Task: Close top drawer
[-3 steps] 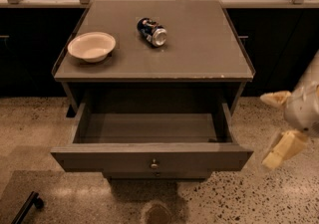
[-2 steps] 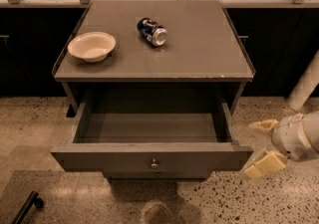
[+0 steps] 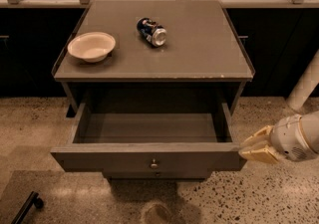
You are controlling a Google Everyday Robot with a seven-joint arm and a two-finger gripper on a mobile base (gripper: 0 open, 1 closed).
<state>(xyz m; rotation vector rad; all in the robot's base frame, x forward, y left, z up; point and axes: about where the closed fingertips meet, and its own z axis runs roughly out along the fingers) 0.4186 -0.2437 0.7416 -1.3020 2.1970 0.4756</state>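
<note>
one drawer stood pulled fully out: the top drawer (image 3: 124, 157) jutted from beneath the tabletop (image 3: 199, 54), its box bare, while the robot's end effector (image 3: 249, 149) hung at the right end of the drawer front, touching it or just beside it. it was partly open and closing. a shove that far off-centre might skew and jam the drawer, or slip off its corner.

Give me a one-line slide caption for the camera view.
Gripper at the right front corner of the open top drawer; bowl and tipped soda can on the cabinet top.
</note>
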